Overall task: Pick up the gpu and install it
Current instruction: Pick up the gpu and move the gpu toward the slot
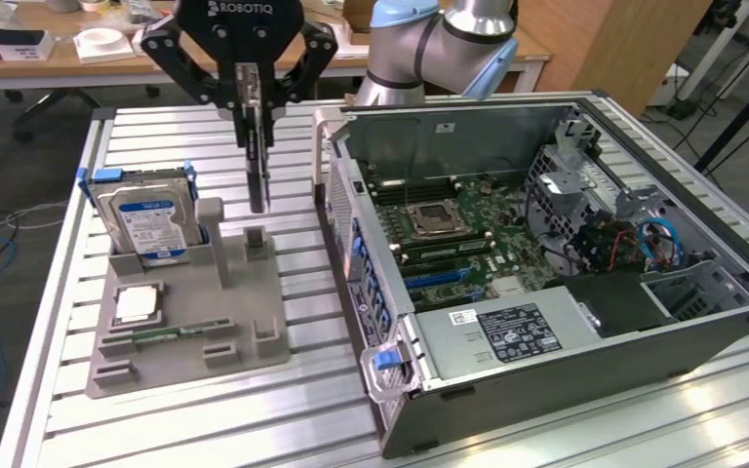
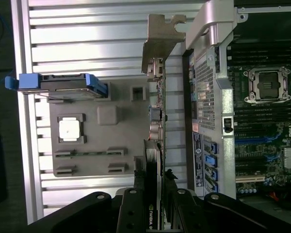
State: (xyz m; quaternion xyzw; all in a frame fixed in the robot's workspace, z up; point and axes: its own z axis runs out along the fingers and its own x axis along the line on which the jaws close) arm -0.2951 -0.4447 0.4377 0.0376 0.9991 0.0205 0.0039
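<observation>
My gripper (image 1: 255,97) is shut on the gpu (image 1: 258,161), a thin dark card that hangs upright and edge-on below the fingers. The card is in the air above the grey holder (image 1: 186,327), just left of the open computer case (image 1: 570,292) in the exterior view. In the wrist view the gpu (image 2: 155,116) runs away from the gripper (image 2: 155,196), with its silver bracket (image 2: 160,41) at the far end. It hangs between the holder (image 2: 99,162) and the case's side wall (image 2: 208,97). The motherboard (image 1: 459,229) lies exposed inside the case.
The holder carries a silver hard drive (image 1: 151,224) in blue rails, a square processor (image 1: 137,304) and a narrow green memory stick (image 1: 167,333). A drive cage and cables (image 1: 635,239) fill the case's right side in the exterior view. Slatted aluminium table (image 1: 218,429) lies beneath.
</observation>
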